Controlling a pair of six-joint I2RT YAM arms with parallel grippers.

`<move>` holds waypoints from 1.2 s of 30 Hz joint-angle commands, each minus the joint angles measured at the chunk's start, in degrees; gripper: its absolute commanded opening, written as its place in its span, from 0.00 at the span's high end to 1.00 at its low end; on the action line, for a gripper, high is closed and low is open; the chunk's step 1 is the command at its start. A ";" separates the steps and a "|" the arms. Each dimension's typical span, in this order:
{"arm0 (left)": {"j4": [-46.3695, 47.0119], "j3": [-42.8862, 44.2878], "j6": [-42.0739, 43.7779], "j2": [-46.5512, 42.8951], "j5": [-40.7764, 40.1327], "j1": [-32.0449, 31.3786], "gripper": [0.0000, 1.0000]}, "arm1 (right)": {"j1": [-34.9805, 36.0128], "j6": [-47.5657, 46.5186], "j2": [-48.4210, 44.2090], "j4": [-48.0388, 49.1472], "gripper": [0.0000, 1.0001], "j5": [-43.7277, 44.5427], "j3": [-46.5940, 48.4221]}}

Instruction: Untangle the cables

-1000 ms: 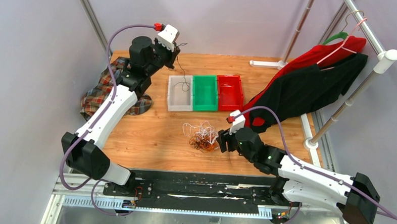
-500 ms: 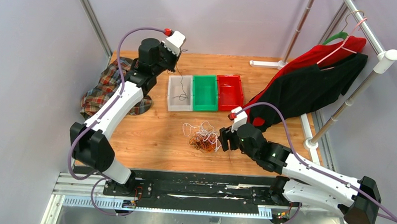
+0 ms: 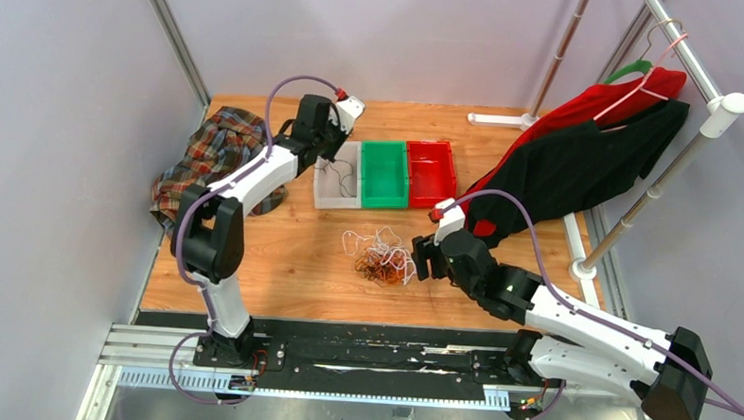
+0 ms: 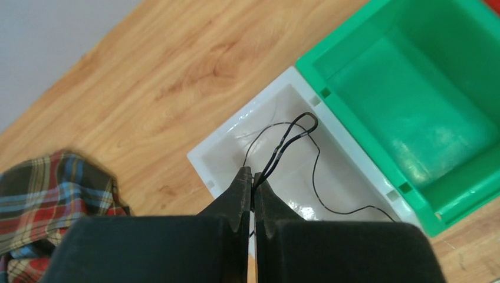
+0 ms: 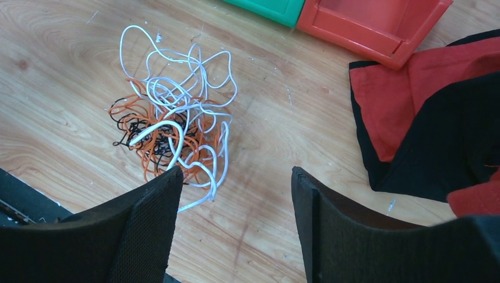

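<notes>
Pinching one thin black cable [image 4: 283,147] between the tightly shut tips of the left gripper [image 4: 252,177] and dangling its loop down inside the white bin [image 4: 239,118] — judging by the row of white bin, green bin [image 4: 413,100] and red bin [image 5: 377,23], probably sorting freed strands by colour, or simply parking this one away from the rest. Leaving the heap of cables [image 5: 171,135] on the wooden table [image 5: 283,118], well apart from the white bin and nearer the arm bases, with white loops riding over orange-brown and black ones, all knotted together. Hovering the right gripper [image 5: 236,177] just beside that heap, fingers spread wide and gripping nothing — likely lining up for the next strand, the white loops on top looking the easiest to pick. Showing nothing inside the green and red bins. Setting a plaid cloth [image 3: 210,151] and a red and black garment [image 3: 578,167] off at the table's edges, clear of the work. Finding no brand, label or readable writing anywhere.
</notes>
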 commanded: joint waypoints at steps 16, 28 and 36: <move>-2.95 -1.24 1.35 4.46 1.52 0.10 0.56 | -7.01 -3.52 0.61 -1.21 0.34 -1.34 5.38; -20.16 10.63 5.89 3.25 7.11 0.26 0.16 | -8.51 -4.88 2.48 -1.93 0.35 -4.45 7.76; -34.96 13.92 3.77 -1.04 24.04 0.32 0.03 | -11.46 -1.40 3.47 -1.62 0.34 -10.02 7.91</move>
